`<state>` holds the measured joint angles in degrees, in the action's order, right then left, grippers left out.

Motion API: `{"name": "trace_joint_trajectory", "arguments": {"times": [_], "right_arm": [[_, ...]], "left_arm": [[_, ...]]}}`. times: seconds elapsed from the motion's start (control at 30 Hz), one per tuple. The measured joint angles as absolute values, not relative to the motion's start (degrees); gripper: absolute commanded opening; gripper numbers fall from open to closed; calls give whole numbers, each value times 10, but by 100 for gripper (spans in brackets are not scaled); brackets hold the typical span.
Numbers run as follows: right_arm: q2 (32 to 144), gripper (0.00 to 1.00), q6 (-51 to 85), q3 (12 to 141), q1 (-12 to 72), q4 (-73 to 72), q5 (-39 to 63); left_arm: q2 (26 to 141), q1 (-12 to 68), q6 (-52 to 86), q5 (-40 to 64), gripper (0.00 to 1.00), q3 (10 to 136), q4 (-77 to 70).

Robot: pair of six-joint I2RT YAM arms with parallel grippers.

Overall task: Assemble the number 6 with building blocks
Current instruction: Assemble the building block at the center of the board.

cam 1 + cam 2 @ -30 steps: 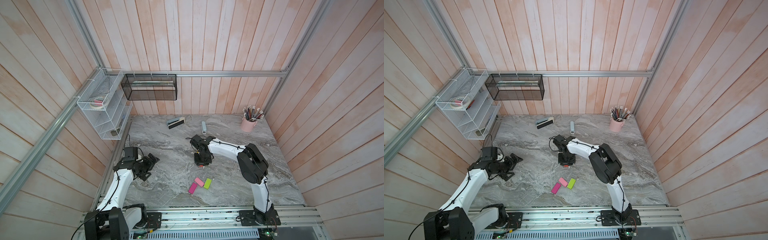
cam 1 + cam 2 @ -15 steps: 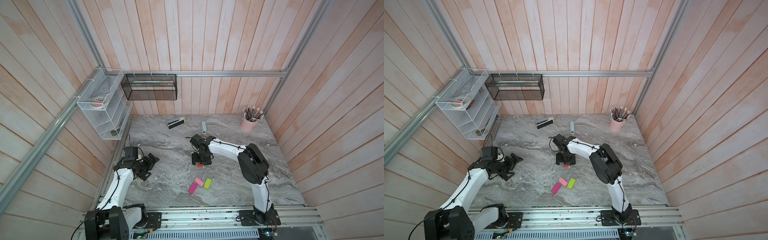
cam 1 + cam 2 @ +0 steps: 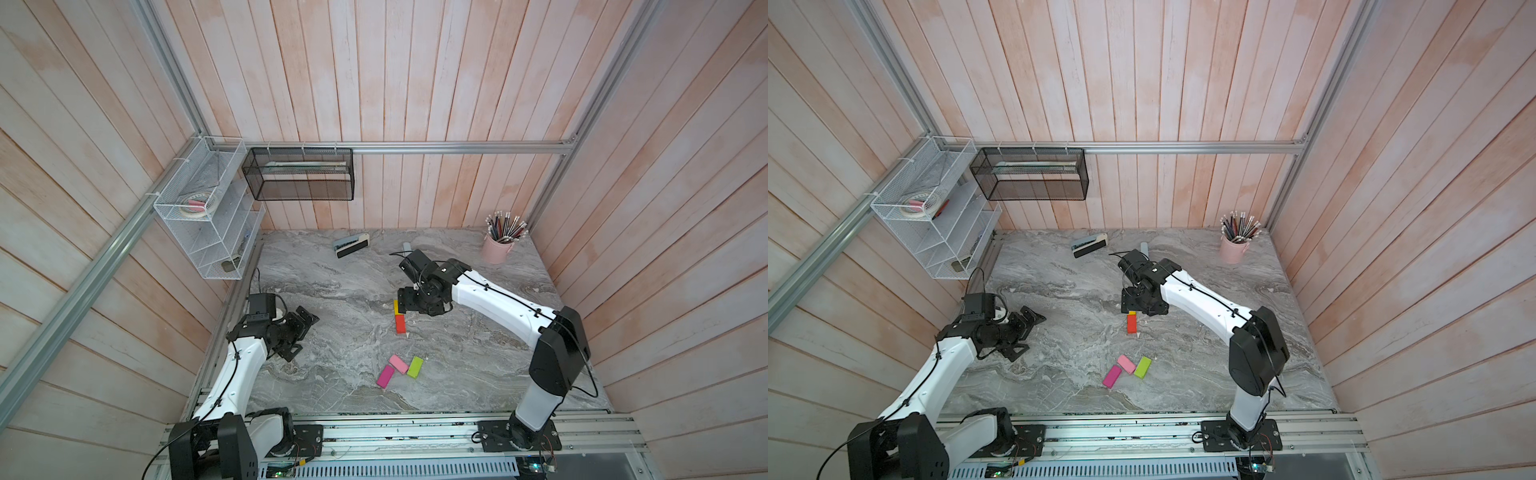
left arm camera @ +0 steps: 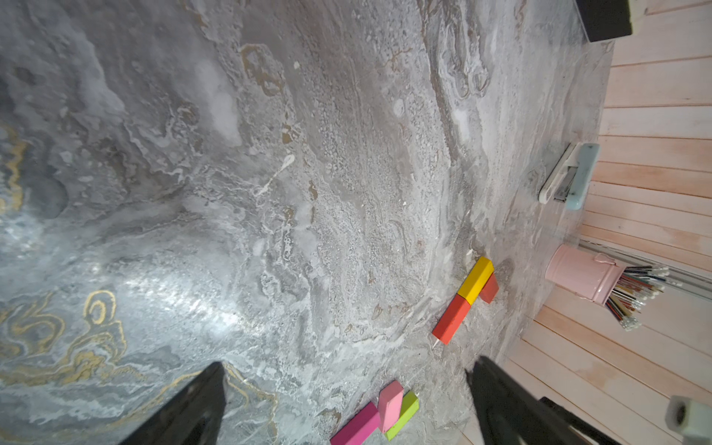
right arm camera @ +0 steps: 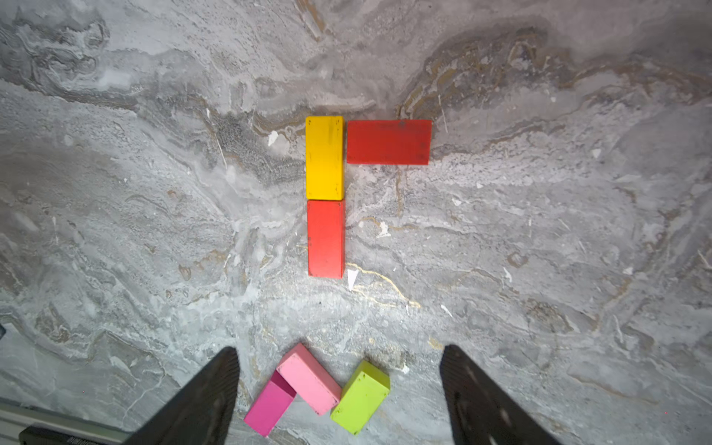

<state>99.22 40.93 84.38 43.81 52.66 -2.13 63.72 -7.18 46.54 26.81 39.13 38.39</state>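
While the right pincer [image 5: 340,348] gapes empty, the yellow brick [image 5: 324,158] lies clear of its tips.

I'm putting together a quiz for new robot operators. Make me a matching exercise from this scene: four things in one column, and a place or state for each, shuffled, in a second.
Things
1. yellow brick
2. light pink brick
3. pink cup
4. right gripper

Places or states
A. open, holding nothing
B. full of pencils
C. end to end with a red brick
D. between the magenta brick and the lime green brick

Pairs: 1-C, 2-D, 3-B, 4-A
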Motion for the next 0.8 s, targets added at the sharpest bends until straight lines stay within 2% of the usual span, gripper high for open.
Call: {"name": "trace_joint_trajectory", "arguments": {"times": [0.2, 0.33, 0.57, 0.8], "right_arm": [[969, 85, 427, 715, 398, 471, 30], [959, 83, 430, 695, 378, 449, 59], [958, 79, 383, 698, 441, 446, 59], [922, 83, 324, 648, 486, 435, 59]], "left_arm": [[636, -72, 465, 269, 100, 390, 377], [636, -60, 466, 270, 100, 390, 376], [640, -1, 483, 267, 100, 390, 364], [642, 5, 494, 267, 100, 389, 357]]}}
